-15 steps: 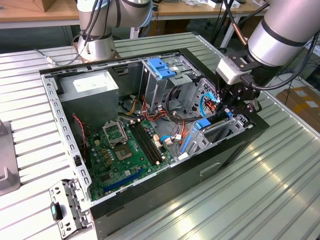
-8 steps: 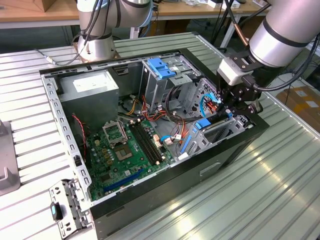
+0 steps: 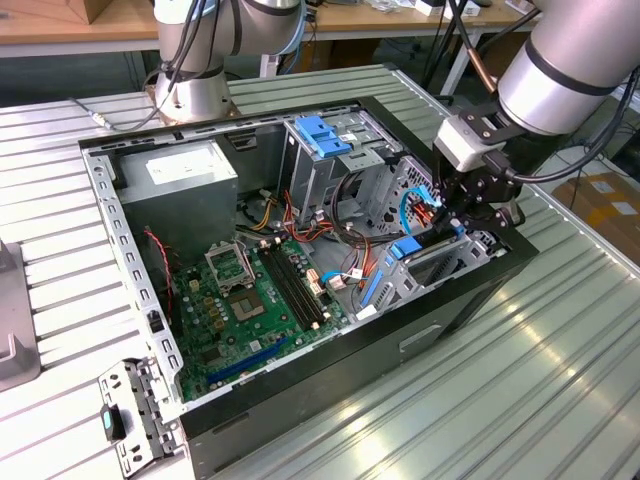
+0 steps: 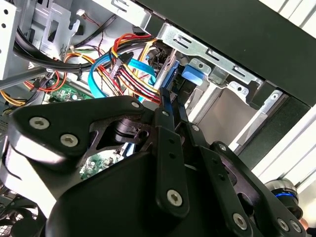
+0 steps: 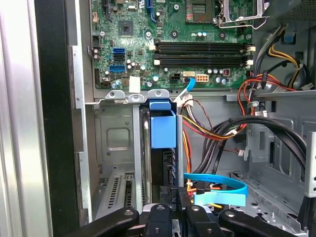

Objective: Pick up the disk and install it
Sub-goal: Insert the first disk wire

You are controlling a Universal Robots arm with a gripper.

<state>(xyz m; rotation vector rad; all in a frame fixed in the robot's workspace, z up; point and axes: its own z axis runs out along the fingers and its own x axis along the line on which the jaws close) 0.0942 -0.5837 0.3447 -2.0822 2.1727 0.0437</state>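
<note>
One gripper (image 3: 462, 215) is lowered into the open computer case (image 3: 300, 395) at the exterior view's right, its fingers (image 4: 165, 106) closed narrowly on the upper edge of the disk (image 5: 162, 148). The disk is held upright on edge, seated in the metal drive bay (image 5: 116, 143) beside the case's black side wall. Red, yellow and blue cables (image 4: 116, 69) are bunched just beside it, near the green motherboard (image 3: 250, 305).
</note>
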